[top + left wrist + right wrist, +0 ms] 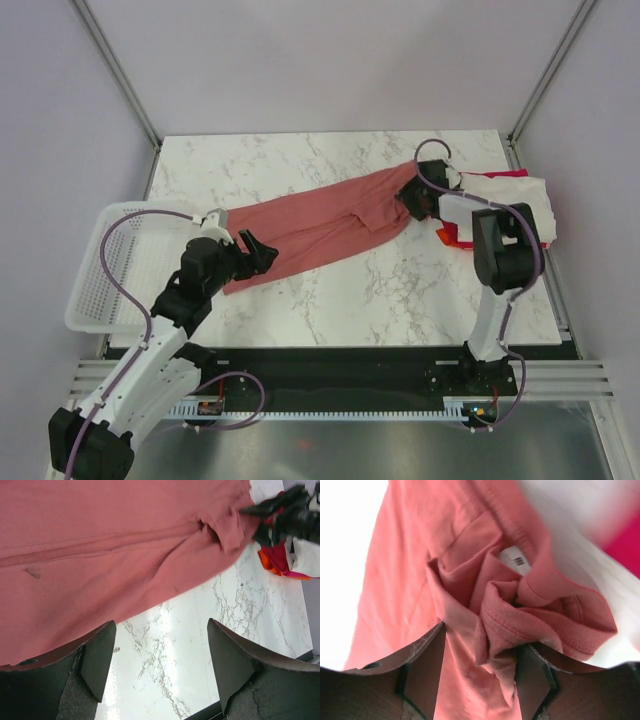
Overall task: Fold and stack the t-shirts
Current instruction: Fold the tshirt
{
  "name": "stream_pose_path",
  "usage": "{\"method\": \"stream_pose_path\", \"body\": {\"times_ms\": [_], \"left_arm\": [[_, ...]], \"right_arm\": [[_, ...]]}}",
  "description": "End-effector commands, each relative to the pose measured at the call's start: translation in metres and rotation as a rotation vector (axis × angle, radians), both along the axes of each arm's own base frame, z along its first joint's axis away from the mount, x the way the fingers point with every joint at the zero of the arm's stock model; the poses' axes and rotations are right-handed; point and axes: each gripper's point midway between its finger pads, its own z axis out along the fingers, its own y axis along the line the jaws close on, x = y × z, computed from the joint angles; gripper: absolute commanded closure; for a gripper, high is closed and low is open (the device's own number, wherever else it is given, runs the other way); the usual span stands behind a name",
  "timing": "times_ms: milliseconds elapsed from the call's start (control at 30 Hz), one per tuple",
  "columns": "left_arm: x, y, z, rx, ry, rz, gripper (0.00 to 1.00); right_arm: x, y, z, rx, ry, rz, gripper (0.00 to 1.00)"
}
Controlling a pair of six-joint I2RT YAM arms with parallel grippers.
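The salmon-red t-shirt lies stretched in a long diagonal band across the marble table. At its lower left end my left gripper stands open. In the left wrist view only bare marble shows between the left gripper's fingers, and the shirt fills the upper part. My right gripper is at the shirt's upper right end. Its jaws stand apart with the bunched collar lying between them. The cream-white, magenta and orange t-shirts sit piled at the right.
A white mesh basket stands at the table's left edge beside my left arm. The pile of shirts lies just to the right of my right gripper. A white label shows inside the collar.
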Motion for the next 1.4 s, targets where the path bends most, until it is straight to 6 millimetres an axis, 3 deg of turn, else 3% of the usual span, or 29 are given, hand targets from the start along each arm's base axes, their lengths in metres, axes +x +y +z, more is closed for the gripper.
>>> {"method": "stream_pose_path", "body": {"times_ms": [0,33,67,100,133,167,267,300,333,367,400,433,467,500,533,633,667,700,733,767,833,867,967,1133,1167,1200,1267,1367], "left_arm": [[0.003,0.005,-0.008,0.024,0.02,0.024,0.19],[0.002,0.005,-0.009,0.026,0.023,0.022,0.19],[0.002,0.005,-0.009,0.027,0.024,0.021,0.19],[0.001,0.005,-0.009,0.022,0.023,0.023,0.19],[0.0,0.006,-0.01,0.024,0.022,0.023,0.19],[0.0,0.007,-0.01,0.024,0.022,0.027,0.19],[-0.004,0.013,-0.008,0.02,-0.012,0.056,0.2],[-0.004,0.017,-0.008,0.024,-0.025,0.073,0.2],[-0.007,0.018,-0.005,0.015,-0.048,0.073,0.2],[-0.006,0.022,-0.005,0.022,-0.059,0.093,0.2],[-0.007,0.024,-0.004,0.03,-0.07,0.097,0.2],[-0.007,0.026,-0.002,0.032,-0.081,0.099,0.2],[-0.007,0.028,-0.001,0.037,-0.088,0.11,0.2],[-0.009,0.03,-0.003,0.048,-0.085,0.113,0.2],[-0.009,0.032,-0.002,0.052,-0.09,0.121,0.2],[-0.012,0.036,0.004,0.046,-0.135,0.131,0.2],[-0.013,0.037,0.006,0.046,-0.146,0.136,0.2],[-0.014,0.038,0.007,0.044,-0.157,0.139,0.2],[-0.015,0.039,0.003,0.046,-0.16,0.138,0.2],[-0.016,0.041,0.007,0.042,-0.181,0.145,0.2],[-0.018,0.044,0.003,0.046,-0.191,0.158,0.2],[-0.017,0.049,0.002,0.046,-0.197,0.188,0.2],[-0.019,0.053,0.007,0.04,-0.225,0.207,0.21],[-0.021,0.07,0.01,0.044,-0.238,0.296,0.21],[-0.022,0.074,0.01,0.044,-0.238,0.319,0.21],[-0.022,0.075,0.01,0.042,-0.24,0.322,0.22],[-0.024,0.077,0.015,0.031,-0.259,0.332,0.22],[-0.027,0.08,0.018,0.025,-0.279,0.345,0.23]], "right_arm": [[0.058,0.027,-0.001,0.027,-0.009,0.117,0.38],[0.093,0.033,0.004,0.025,-0.051,0.135,0.36],[0.099,0.043,0.005,0.044,-0.037,0.183,0.32],[0.106,0.045,-0.007,0.026,-0.015,0.209,0.29],[0.124,0.048,0.017,0.018,-0.071,0.223,0.25],[0.125,0.047,0.02,0.003,-0.067,0.227,0.17],[0.116,0.044,0.043,-0.027,-0.091,0.256,0.15],[0.11,0.043,0.067,-0.029,-0.125,0.262,0.15],[0.092,0.04,0.054,-0.032,-0.086,0.268,0.15],[0.083,0.041,0.057,-0.034,-0.094,0.279,0.16],[0.073,0.044,0.08,-0.029,-0.132,0.288,0.16],[0.049,0.043,0.06,-0.028,-0.078,0.298,0.16],[0.038,0.051,0.064,-0.023,-0.089,0.317,0.17],[0.027,0.055,0.081,-0.02,-0.125,0.331,0.17],[0.005,0.055,0.064,-0.03,-0.082,0.338,0.17],[-0.038,0.067,0.057,-0.039,-0.061,0.348,0.17],[-0.054,0.08,0.054,-0.03,-0.053,0.373,0.17],[-0.062,0.085,0.061,-0.018,-0.071,0.352,0.17],[-0.081,0.087,0.045,-0.025,-0.037,0.352,0.18],[-0.094,0.107,0.046,-0.005,-0.053,0.385,0.18],[-0.12,0.123,0.038,0.054,-0.035,0.371,0.2],[-0.131,0.144,0.041,0.077,-0.063,0.403,0.21],[-0.166,0.178,0.038,0.105,-0.074,0.407,0.23],[-0.187,0.24,0.052,0.136,-0.136,0.424,0.25],[-0.197,0.254,0.043,0.137,-0.113,0.432,0.26],[-0.193,0.265,0.049,0.147,-0.133,0.419,0.27],[-0.202,0.289,0.048,0.18,-0.134,0.425,0.27],[-0.2,0.322,0.041,0.246,-0.139,0.43,0.3]]}}
